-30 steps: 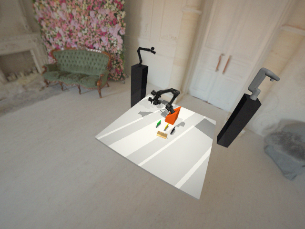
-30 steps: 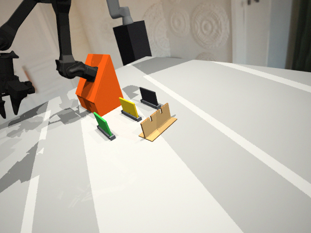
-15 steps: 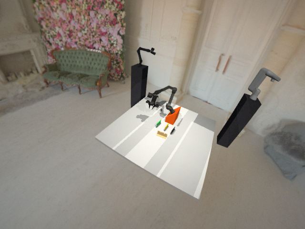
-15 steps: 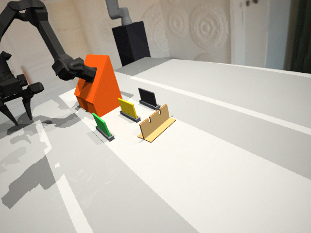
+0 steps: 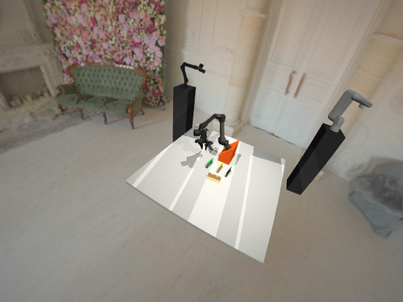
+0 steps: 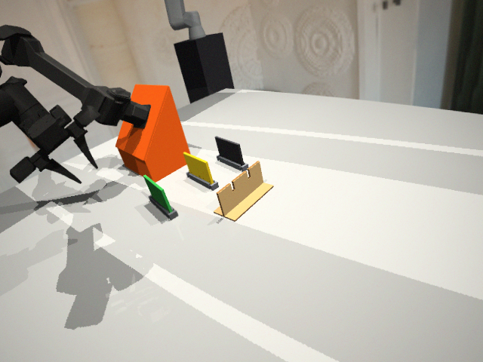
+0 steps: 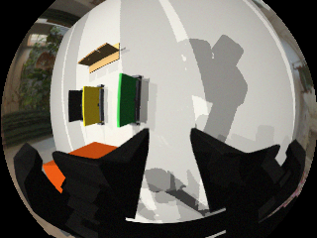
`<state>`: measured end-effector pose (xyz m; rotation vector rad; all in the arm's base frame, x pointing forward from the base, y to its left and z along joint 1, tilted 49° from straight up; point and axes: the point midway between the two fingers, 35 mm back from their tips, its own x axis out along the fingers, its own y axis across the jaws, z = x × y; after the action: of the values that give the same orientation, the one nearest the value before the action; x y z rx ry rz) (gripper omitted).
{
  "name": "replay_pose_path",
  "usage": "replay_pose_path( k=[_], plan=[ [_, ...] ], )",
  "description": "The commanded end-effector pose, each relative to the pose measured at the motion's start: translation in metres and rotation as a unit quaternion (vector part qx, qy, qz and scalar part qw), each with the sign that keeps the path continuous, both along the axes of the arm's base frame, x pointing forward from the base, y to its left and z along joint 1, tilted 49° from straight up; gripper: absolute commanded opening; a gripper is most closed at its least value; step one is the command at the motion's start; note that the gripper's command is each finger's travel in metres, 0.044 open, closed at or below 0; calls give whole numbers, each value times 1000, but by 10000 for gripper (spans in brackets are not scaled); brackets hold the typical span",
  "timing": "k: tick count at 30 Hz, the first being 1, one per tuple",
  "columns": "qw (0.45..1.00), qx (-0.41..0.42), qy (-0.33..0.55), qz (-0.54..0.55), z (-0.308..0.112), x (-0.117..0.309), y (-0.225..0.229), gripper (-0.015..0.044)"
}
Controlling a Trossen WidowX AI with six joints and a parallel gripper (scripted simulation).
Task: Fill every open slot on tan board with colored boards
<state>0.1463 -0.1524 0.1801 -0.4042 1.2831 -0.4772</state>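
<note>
Two fingers of my tool [image 5: 204, 148] [image 6: 88, 175] [image 7: 169, 130] stand parted with nothing between them, above the table [image 5: 208, 201] [image 6: 351, 234] [image 7: 163, 89], left of the orange block [image 5: 229, 154] [image 6: 167, 144] [image 7: 94, 150] as the exterior view has it. Next comes the green board [image 5: 209, 162] [image 6: 158, 193] [image 7: 129, 100], upright in its holder just in front of that block. The block itself is a bulky wedge; my arm's base sits against its sloping face. Behind the block, a black pedestal [image 5: 313, 159] [image 6: 206, 65] carries a gray arm [image 5: 341, 105] [image 6: 192, 21], off the table. Just right of the block stands the yellow board [image 5: 220, 167] [image 6: 198, 167] [image 7: 92, 105], then the black board [image 5: 228, 172] [image 6: 229, 151] [image 7: 74, 105], each in its own holder. Farthest right of the block is the tan board [image 5: 214, 177] [image 6: 241, 187] [image 7: 101, 55], upright on its flat foot, two slots open along its top edge.
</note>
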Motion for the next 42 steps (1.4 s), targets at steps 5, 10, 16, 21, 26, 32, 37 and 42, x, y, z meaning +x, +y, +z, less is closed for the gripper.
replay_pose_path(
  k=[5, 10, 16, 21, 26, 32, 37, 42],
  plan=[
    [994, 30, 73, -70, -43, 17, 45, 189],
    [991, 1, 97, -94, -55, 20, 64, 189],
    [985, -78, 104, -111, -64, 22, 90, 189],
    [982, -121, 93, -108, -66, 24, 101, 189],
    [983, -120, 93, -108, -67, 24, 100, 189],
    [983, -120, 92, -108, -105, 23, 55, 189],
    [982, -122, 92, -108, -109, 22, 49, 189],
    [982, -122, 92, -108, -119, 21, 38, 189]
  ],
)
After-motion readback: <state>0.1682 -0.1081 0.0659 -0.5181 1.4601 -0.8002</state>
